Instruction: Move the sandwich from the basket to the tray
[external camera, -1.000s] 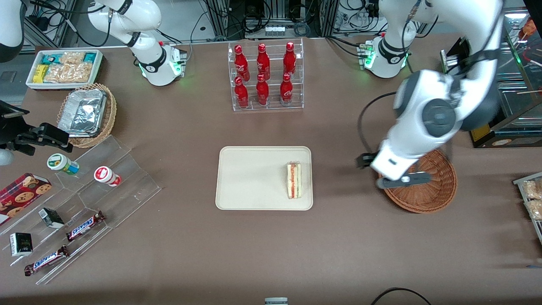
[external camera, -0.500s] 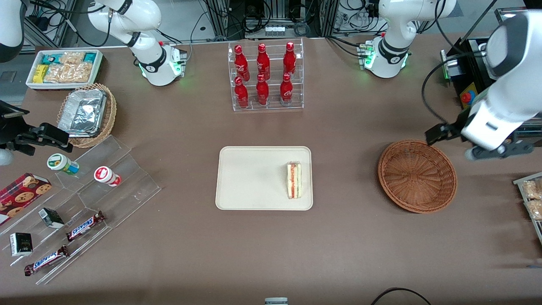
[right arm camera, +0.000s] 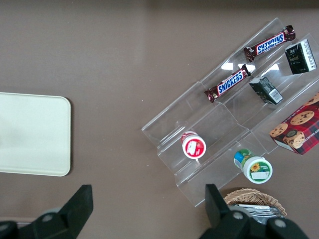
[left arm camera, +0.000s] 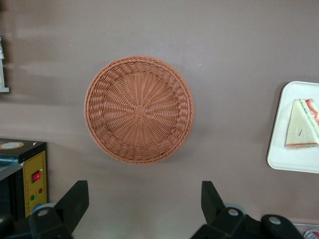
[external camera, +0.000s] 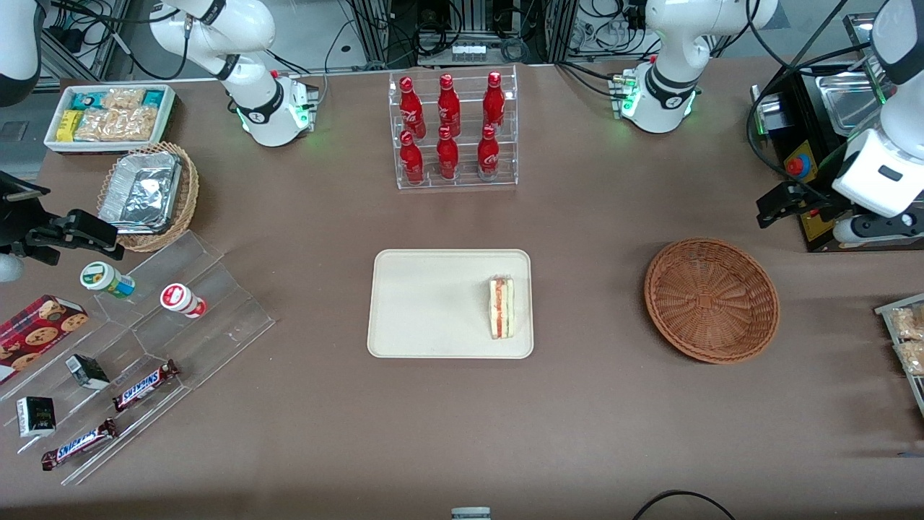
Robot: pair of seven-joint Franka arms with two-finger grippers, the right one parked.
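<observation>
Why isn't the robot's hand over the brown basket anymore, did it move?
Yes. The gripper left the basket and went up toward the working arm's table end, open and empty.

Cream rectangular tray (external camera: 433, 303) lies mid-table, nearer the front camera than the clear rack of red bottles (external camera: 453, 130). Triangular sandwich wedge (external camera: 502, 308) sits on the tray, at its edge toward the working arm's end. Round reddish-brown wicker basket (external camera: 712, 300) rests on the table, well apart from the tray, toward the working arm's end. Left arm's gripper (left arm camera: 142, 201) hangs above the table beside the basket, fingers spread wide, nothing betw. them.
</observation>
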